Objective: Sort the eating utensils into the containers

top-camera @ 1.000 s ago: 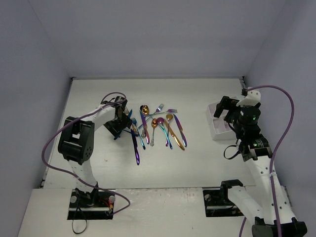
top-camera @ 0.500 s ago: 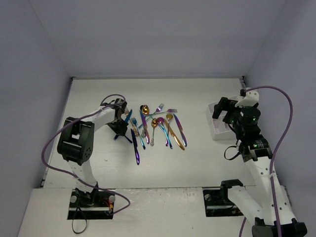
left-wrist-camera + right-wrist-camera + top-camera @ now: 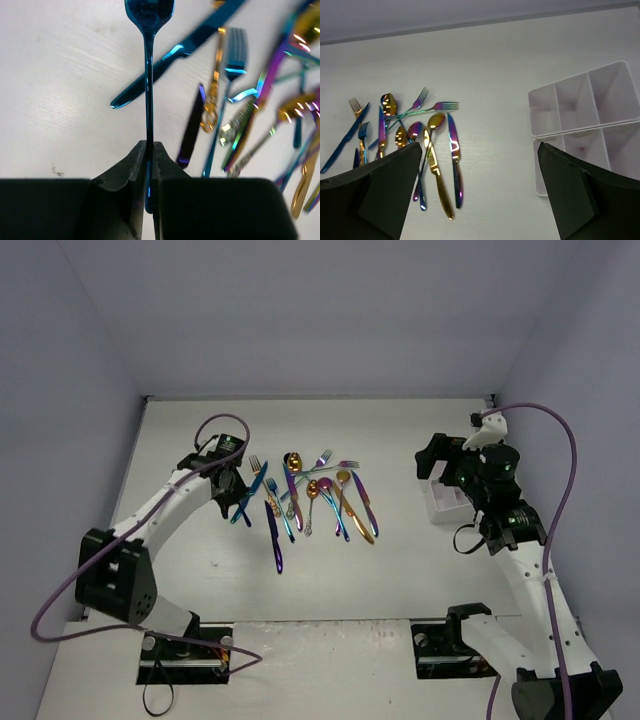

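My left gripper (image 3: 149,150) is shut on the handle of a slim blue spoon (image 3: 148,75), whose bowl points away from the jaws. From above, the left gripper (image 3: 238,502) sits at the left edge of the eating utensils (image 3: 315,498), which are spread in a row at mid-table. A blue knife (image 3: 170,55), a dark purple knife (image 3: 192,125) and a gold fork (image 3: 216,85) lie just beyond the spoon. My right gripper (image 3: 480,195) is open and empty, high over the table between the utensils and the white caddy (image 3: 580,120). The right arm partly covers the caddy (image 3: 438,505).
A long purple knife (image 3: 274,545) lies nearest the front of the spread. A gold knife (image 3: 436,175) and a rainbow knife (image 3: 454,155) lie on its right side. Grey walls close in the table at back and sides.
My left gripper has shut on the blue spoon and lifted it, its arm swinging out. The right arm has shifted slightly left, jaws still wide.
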